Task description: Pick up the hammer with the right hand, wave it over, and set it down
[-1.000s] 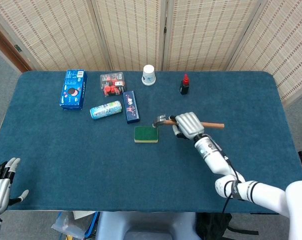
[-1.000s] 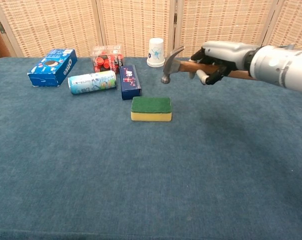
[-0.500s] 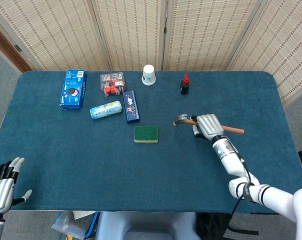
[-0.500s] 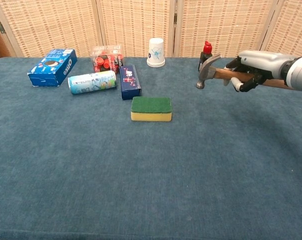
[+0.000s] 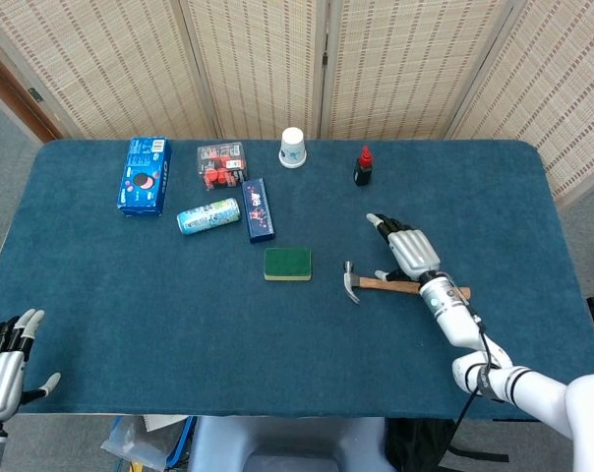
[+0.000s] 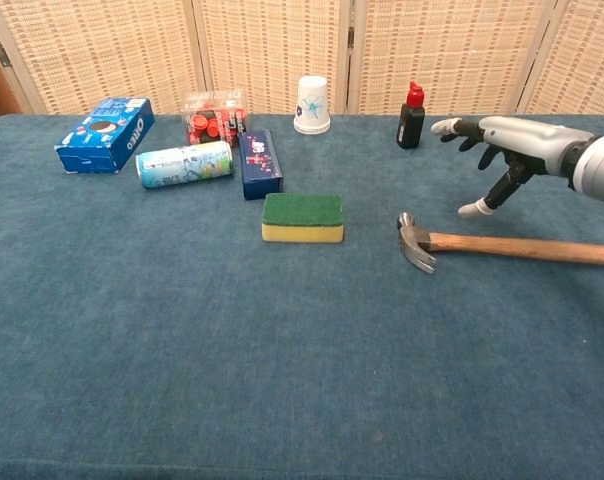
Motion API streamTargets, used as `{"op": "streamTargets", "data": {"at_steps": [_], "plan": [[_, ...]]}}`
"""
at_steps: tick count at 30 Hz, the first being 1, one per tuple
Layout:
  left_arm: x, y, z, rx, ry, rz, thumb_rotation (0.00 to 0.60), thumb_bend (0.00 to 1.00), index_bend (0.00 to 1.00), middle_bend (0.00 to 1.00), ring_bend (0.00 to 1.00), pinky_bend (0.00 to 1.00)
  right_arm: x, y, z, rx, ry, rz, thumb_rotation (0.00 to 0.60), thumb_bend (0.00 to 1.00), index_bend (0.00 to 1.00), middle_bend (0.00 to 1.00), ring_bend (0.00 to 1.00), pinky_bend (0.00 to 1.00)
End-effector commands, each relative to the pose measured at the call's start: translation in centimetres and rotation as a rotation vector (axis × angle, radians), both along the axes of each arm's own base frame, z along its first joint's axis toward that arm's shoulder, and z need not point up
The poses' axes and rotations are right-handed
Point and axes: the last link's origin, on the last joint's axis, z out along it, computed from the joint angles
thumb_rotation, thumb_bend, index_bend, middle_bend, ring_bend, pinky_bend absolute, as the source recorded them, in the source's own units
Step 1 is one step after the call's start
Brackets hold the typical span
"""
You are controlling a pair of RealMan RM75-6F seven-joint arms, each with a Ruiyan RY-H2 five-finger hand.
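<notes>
Your hammer (image 5: 392,285) now lies on the desk (image 5: 130,315) right of its middle; the right robot hand (image 5: 407,250) has released it, fingers spread, so the task looks finished.

Right hand (image 5: 407,250): silver-grey shell on the back, dark finger segments, pale tips. Wrist is a white cylinder with black bands; forearm casing white, a thin black cable alongside. Left hand (image 5: 2,369): same silver shell, dark fingers, pale tips.
</notes>
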Motion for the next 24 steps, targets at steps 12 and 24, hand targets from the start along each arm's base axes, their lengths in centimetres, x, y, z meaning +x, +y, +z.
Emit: {"op": "streamTargets", "data": {"at_steps": [12, 24], "plan": [[0.1, 1.3, 0.8, 0.014, 0.013, -0.030, 0.600, 0.20, 0.00, 0.00, 0.02, 0.00, -4.7, 8.7, 10.2, -0.212, 0.061, 0.016, 0.600, 0.36, 0.10, 0.27, 0.19, 0.25], [1.8, 2.3, 0.8, 0.037, -0.002, -0.086, 0.600, 0.20, 0.00, 0.00, 0.02, 0.00, -9.1, 18.5, 15.7, -0.364, 0.119, -0.072, 0.600, 0.42, 0.31, 0.39, 0.32, 0.34]]}}
